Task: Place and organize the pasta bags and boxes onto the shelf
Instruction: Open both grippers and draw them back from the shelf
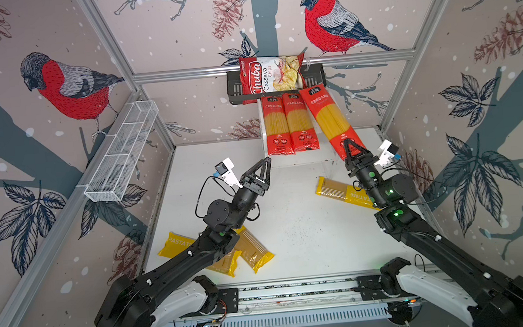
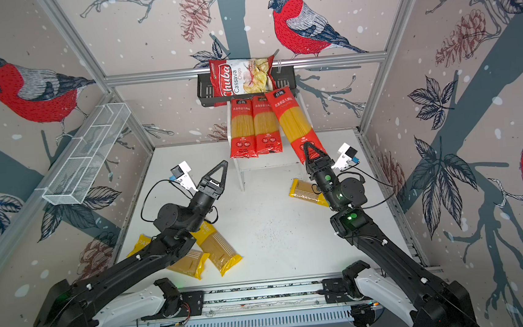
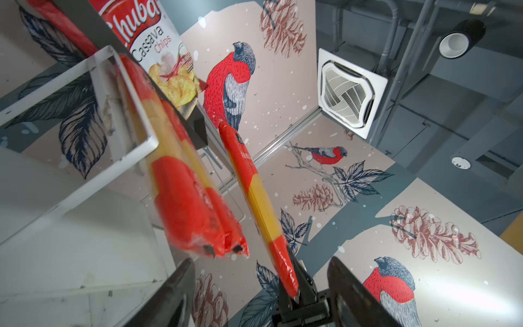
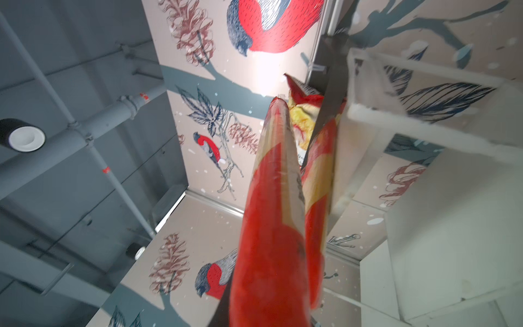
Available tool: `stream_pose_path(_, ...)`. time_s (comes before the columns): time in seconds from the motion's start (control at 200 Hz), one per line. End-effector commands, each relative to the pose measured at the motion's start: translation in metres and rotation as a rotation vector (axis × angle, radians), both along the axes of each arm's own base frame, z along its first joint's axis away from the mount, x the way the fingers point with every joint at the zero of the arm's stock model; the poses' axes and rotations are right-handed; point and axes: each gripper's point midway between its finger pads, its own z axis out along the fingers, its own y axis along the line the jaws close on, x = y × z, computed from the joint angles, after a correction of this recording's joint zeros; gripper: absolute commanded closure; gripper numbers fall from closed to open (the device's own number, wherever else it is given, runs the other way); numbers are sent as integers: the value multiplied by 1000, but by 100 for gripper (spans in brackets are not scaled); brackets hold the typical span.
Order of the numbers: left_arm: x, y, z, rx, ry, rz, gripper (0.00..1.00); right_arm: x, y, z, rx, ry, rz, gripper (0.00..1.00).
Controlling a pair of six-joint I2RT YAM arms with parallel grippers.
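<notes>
You have two red packs (image 1: pixel 278 127) side by side atop the shelf (image 2: pixel 241 178), third red pack (image 1: pixel 330 120) aslant beside them, three yellow packs (image 1: pixel 335 190) flat on the worktop (image 1: pixel 290 226).

Robotics laboratory test cell. Identified by: an aluminium-profile frame (image 1: pixel 183 73) lined with bird-print wall panels (image 1: pixel 179 24); a white table (image 1: pixel 290 226) enclosed within; a left arm (image 1: pixel 179 266) and a right arm (image 1: pixel 435 240) mounted on a base rail (image 1: pixel 295 291); exposed ceiling pipes (image 4: pixel 85 133) and an air-conditioning cassette (image 3: pixel 349 93) seen overhead.

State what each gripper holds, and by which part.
The right gripper clamps the tilted red spaghetti pack by its near red end. The left gripper is open, holding nothing.
</notes>
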Motion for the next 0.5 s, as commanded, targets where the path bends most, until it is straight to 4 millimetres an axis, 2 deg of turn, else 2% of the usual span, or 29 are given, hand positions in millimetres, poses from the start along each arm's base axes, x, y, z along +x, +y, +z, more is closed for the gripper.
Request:
stream_pose_path(0.0, -1, 4, -20, 61, 32, 54, 27, 1, -14, 22, 111, -43, -44, 98)
stream_pose_path(0.09, -3, 4, -39, 105, 69, 80, 27, 11, -10, 15, 141, 0, -40, 98)
stream_pose_path(0.22, -6, 2, -51, 124, 89, 80, 27, 17, -3, 12, 161, 46, -70, 92)
stream_pose_path(0.405, -6, -2, -57, 138, 98, 70, 28, 22, 9, 11, 154, 111, -133, 77)
stream_pose_path(0.495, -7, -2, -56, 138, 96, 70, 28, 26, 19, 9, 136, 130, -123, 62)
